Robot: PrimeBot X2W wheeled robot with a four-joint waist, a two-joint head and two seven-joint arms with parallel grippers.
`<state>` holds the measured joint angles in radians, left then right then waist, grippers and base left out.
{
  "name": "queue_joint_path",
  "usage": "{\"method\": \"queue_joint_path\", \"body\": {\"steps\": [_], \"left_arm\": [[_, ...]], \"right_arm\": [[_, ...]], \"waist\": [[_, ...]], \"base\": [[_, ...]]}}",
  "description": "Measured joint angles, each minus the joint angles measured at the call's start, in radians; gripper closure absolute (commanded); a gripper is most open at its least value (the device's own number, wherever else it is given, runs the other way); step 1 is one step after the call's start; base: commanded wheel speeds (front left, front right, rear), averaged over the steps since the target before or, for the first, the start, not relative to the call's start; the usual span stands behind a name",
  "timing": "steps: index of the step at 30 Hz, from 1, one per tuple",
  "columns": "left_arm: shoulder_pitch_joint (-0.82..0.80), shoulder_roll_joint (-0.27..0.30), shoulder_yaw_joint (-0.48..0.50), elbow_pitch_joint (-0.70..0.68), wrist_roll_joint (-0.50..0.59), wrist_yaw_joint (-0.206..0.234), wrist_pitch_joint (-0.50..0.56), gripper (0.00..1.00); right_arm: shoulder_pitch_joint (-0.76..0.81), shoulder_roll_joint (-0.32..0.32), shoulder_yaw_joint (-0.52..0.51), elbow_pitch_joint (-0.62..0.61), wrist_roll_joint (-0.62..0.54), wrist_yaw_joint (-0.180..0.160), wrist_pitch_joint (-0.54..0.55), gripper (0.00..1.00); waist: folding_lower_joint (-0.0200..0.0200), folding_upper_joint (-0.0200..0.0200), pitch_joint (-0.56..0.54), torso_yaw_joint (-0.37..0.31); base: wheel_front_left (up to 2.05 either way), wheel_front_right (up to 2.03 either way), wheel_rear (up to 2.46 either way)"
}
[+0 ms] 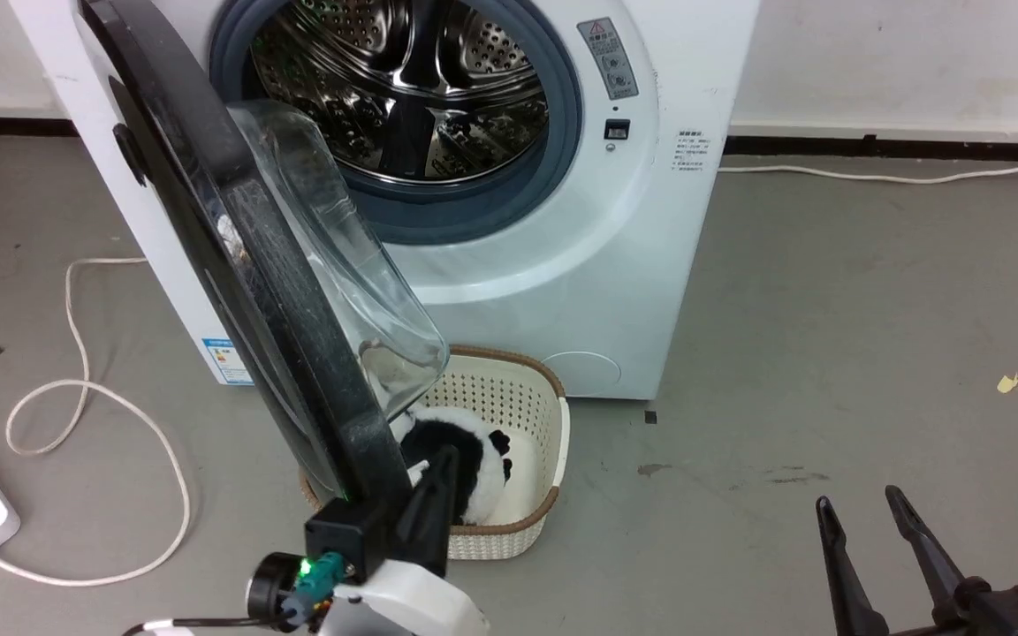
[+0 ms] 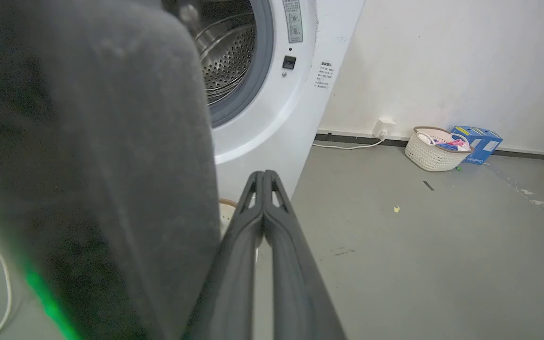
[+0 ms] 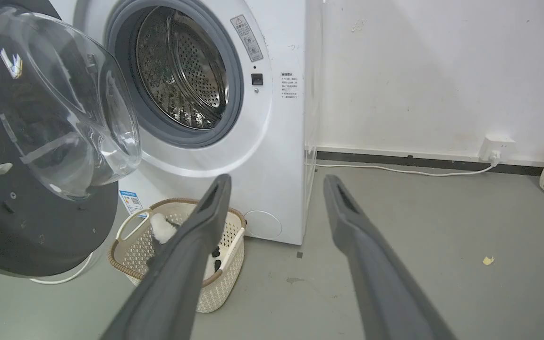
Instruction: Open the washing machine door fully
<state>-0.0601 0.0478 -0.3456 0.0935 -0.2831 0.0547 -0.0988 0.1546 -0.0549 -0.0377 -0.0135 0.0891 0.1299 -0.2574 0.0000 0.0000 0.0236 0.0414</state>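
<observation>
Black-rimmed, the washing machine door stands swung out, roughly square to the machine. My left claw, 2 fingers pressed together on nothing, sits just inside its lower rim. I'd push leftward steadily, low on the rim, clear of the basket. My right claw gapes empty.

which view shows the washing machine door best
Right wrist view: the washing machine door shows its inner face, glass bowl nearly whole. Head view sees it nearly edge-on; left wrist view, a dark close-up blur.
</observation>
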Motion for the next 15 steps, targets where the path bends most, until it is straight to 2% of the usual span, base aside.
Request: {"method": "queue_joint_path", "body": {"steps": [8,15], "left_arm": [[-0.025,0.000,0.009,0.062,-0.008,0.004,-0.053,1.00],[-0.003,0.005,0.009,0.064,-0.024,0.004,-0.060,1.00]], "right_arm": [[0.000,0.000,-0.003,0.005,0.002,0.000,0.000,0.00],[0.001,0.000,-0.003,0.010,0.010,0.000,0.000,0.00]], "waist": [[0.0000,0.0000,-0.002,0.038],[0.0000,0.0000,-0.022,0.114]], "base": [[0.00,0.00,0.00],[0.00,0.00,0.00]]}}
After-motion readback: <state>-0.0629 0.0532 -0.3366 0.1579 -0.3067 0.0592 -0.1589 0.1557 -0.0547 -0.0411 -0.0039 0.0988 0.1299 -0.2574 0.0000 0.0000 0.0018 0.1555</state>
